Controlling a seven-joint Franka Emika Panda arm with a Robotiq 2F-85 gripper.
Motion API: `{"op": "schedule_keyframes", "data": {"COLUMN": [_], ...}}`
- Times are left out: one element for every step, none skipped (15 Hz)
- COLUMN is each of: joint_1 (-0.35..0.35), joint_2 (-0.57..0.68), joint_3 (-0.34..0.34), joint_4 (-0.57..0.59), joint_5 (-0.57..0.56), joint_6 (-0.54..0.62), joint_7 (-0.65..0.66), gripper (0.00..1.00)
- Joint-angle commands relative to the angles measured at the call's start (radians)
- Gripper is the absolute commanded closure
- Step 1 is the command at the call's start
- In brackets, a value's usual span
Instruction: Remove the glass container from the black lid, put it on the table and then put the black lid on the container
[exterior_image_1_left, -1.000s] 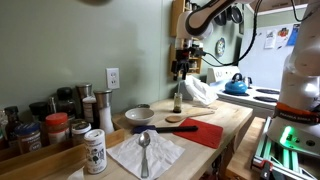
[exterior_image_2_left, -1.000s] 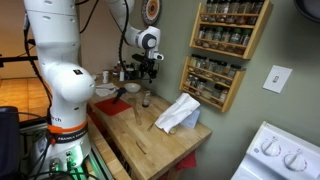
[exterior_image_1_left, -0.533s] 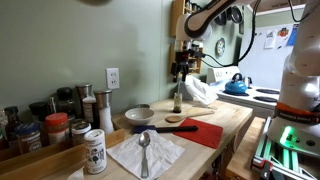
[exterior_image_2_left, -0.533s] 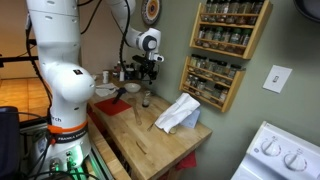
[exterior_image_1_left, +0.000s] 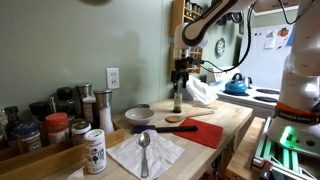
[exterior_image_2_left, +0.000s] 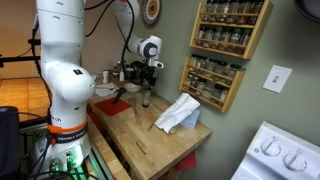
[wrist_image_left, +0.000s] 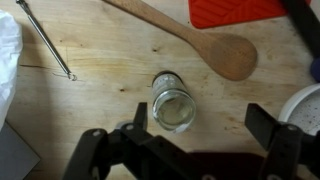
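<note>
1. In an exterior view, the hand hangs above the glass container, a slim, clear, olive-tinted jar standing upright on the pale wooden counter.
2. In an exterior view, the hand is clear of the glass container. The black lid cannot be made out.
3. In the wrist view, the hand is wide and empty. The glass container sits off-centre, nearer one finger. I would centre the hand first, then close gently, since the glass looks slick. A smooth wooden spoon lies nearby.

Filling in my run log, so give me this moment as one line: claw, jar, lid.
claw: open, above jar, no contact | glass container: upright on table, ungrasped | black lid: not made out
</note>
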Motion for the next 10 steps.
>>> {"op": "schedule_keyframes", "data": {"joint_1": [0.008, 0.009, 0.008, 0.008, 0.007, 0.006, 0.007, 0.007, 0.008, 0.008], "joint_2": [0.055, 0.068, 0.080, 0.090, 0.099, 0.107, 0.116, 0.124, 0.132, 0.138], "joint_3": [-0.012, -0.014, -0.016, -0.019, -0.022, -0.026, -0.029, -0.032, -0.035, -0.037], "joint_4": [0.001, 0.003, 0.004, 0.005, 0.003, 0.003, 0.004, 0.005, 0.008, 0.008], "joint_5": [-0.010, -0.013, -0.009, -0.016, -0.016, -0.017, -0.017, -0.017, -0.020, -0.018], "joint_6": [0.065, 0.074, 0.082, 0.079, 0.082, 0.086, 0.091, 0.101, 0.114, 0.128], "joint_7": [0.012, 0.012, 0.005, 0.013, 0.014, 0.014, 0.014, 0.017, 0.023, 0.022], "gripper": [0.00, 0.00, 0.00, 0.00, 0.00, 0.00, 0.00, 0.00, 0.00, 0.00]}}
